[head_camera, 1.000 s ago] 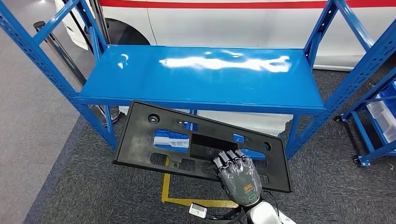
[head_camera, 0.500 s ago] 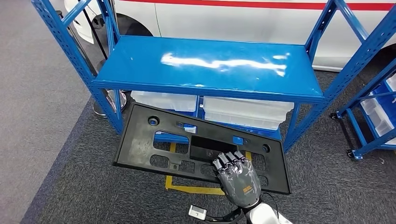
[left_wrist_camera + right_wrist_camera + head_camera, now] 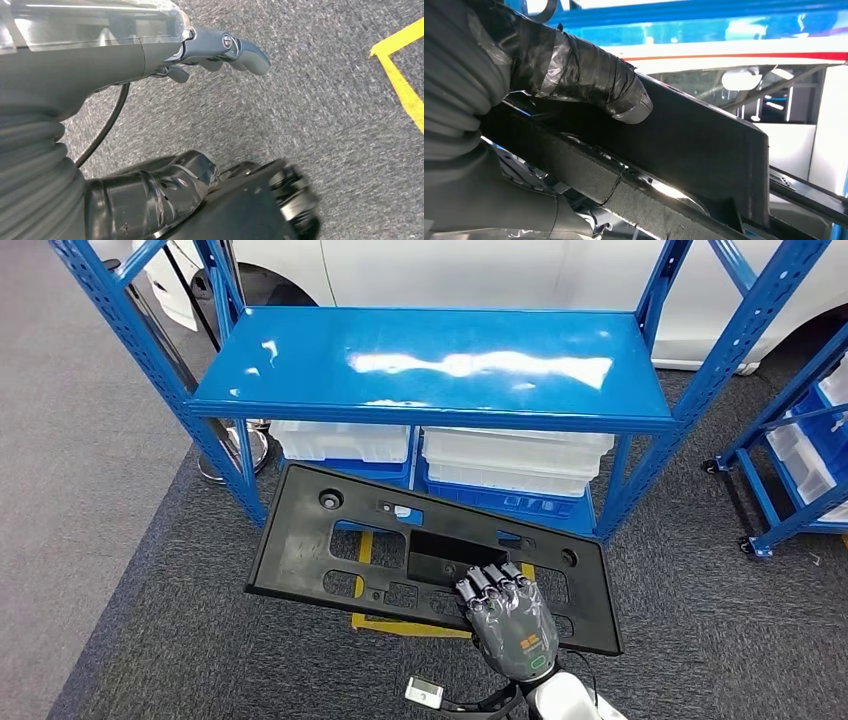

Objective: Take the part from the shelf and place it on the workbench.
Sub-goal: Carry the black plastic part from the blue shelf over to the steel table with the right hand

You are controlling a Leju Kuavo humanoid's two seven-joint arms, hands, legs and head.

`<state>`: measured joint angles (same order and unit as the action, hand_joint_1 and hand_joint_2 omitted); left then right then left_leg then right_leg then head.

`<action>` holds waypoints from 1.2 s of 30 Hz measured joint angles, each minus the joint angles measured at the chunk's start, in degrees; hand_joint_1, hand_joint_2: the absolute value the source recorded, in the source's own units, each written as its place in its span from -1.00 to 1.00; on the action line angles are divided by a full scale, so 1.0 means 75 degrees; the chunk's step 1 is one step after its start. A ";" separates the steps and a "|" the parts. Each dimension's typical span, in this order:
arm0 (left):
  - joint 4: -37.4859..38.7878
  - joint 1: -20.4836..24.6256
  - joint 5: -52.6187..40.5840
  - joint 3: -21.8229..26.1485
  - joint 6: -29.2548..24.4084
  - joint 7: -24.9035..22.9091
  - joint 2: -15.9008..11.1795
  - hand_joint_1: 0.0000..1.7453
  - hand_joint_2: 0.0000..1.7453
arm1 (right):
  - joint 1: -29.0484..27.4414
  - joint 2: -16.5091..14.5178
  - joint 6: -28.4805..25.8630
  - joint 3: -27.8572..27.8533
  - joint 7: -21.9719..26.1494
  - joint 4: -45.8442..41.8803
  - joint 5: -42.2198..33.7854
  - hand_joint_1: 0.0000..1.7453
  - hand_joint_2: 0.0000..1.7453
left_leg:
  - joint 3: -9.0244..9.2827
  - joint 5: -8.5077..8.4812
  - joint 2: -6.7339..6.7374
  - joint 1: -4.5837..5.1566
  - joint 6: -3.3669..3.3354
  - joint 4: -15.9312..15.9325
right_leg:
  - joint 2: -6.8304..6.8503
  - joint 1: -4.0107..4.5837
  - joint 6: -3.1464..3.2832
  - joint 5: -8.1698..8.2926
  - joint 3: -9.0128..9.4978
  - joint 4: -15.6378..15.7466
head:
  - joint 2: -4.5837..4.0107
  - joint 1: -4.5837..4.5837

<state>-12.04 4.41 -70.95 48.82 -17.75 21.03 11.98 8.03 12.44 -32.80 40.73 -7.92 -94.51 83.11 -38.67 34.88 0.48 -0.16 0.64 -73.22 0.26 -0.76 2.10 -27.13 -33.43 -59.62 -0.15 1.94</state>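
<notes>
Blue steel shelf (image 3: 430, 365) stands at twelve o'clock over white bins (image 3: 515, 462). Below it, clear of the shelf, the black plastic part (image 3: 300, 545) hangs above grey carpet, gripped at its five o'clock edge by the right hand (image 3: 512, 625), thumb underneath. The left hand (image 3: 220, 50) hangs open, holding nothing.

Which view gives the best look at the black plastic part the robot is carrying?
The head view: the whole black part shows, cutouts included, with the right hand gripping its near edge in front of the blue shelf. The right wrist view catches just the part's rim and boxy pocket up close. The left wrist view looks at carpet.
</notes>
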 joint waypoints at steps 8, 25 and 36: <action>0.0000 -0.0033 0.0004 0.0017 -0.0012 0.0007 -0.0012 -1.00 1.00 | -0.0314 -0.0091 -0.0077 -0.0337 0.0024 -0.0076 -0.0117 1.00 1.00 | 0.1192 -0.0877 -0.0386 0.0023 -0.0191 0.2059 | -0.0235 -0.0028 -0.0218 0.0167 -0.0154 -0.0024 | 0.0000 -0.0001; 0.0000 -0.0004 0.0034 0.0022 -0.0015 -0.0004 -0.0007 -1.00 1.00 | -0.1117 -0.0125 -0.0372 -0.0855 -0.0002 -0.0357 -0.0223 1.00 1.00 | 0.1117 -0.0749 0.0580 0.0047 -0.0121 0.1935 | 0.0172 0.0002 -0.0172 0.0002 -0.0188 -0.0182 | 0.0000 0.0003; 0.0000 -0.0073 0.0169 0.0080 -0.0053 -0.0021 -0.0009 -1.00 1.00 | -0.1916 -0.0326 -0.0808 -0.1592 0.0178 -0.0920 -0.0524 1.00 1.00 | 0.0927 -0.0821 -0.0541 -0.0022 -0.0176 0.1599 | -0.0637 -0.0006 -0.0082 0.0079 -0.0213 -0.0164 | 0.0000 0.0006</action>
<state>-12.04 3.86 -69.69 49.42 -18.15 20.87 11.91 -6.34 9.99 -38.86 28.79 -6.59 -101.41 79.18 -31.71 28.73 -3.58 -0.33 -0.68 -61.23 -4.52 -0.80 1.49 -26.54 -35.03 -60.85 -0.15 1.99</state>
